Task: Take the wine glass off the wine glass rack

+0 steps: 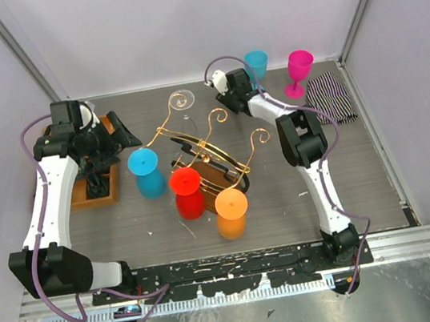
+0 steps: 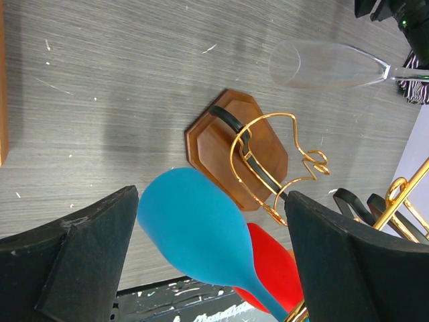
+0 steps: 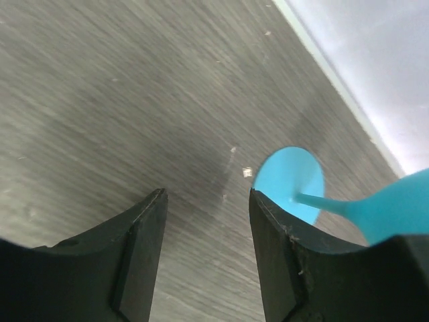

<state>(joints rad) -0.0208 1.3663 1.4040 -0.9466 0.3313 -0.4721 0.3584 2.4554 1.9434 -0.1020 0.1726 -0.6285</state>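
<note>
**At mid-counter: four glasses hang on the rack, both my hands released**

Across the middle of the grey wood-grain counter (image 1: pixel 363 179) stands the wine glass rack (image 2: pixel 221 151), its gold wire scrolls rising from a brown wooden base. Against the left edge sits the orange tray (image 1: pixel 91 199), holding dark things I cannot make out. Up in the far right corner lies a striped cloth (image 1: pixel 331 97), bunched against the right edge.

My left hand (image 2: pixel 213 194) hovers between the tray and the rack, toward the far left corner. Its fingers are spread wide and it grips nothing. In its wrist view the bowl of the blue wine glass (image 1: pixel 147 175) shows in the gap between the fingers. From above, that glass hangs apart from the hand, nearer the near edge.

My right hand (image 3: pixel 208 198) is at the far edge, just beside the teal wine glass (image 1: pixel 256 62). It too is released, with only bare counter between its fingers. The teal foot and stem lie off to one side of it.

On the rack, the blue glass hangs foot up and bowl down on the side facing the left edge. The red wine glass (image 1: pixel 187 193) and the orange wine glass (image 1: pixel 231 211) hang the same way on the side facing the near edge, the orange one further right. The clear wine glass (image 1: pixel 182 101) hangs on the far side. I cannot tell whether their rims touch the counter.

Off the rack, the teal glass stands upright at the far edge. The magenta wine glass (image 1: pixel 299 66) stands upright near it, just beside the cloth.
</note>
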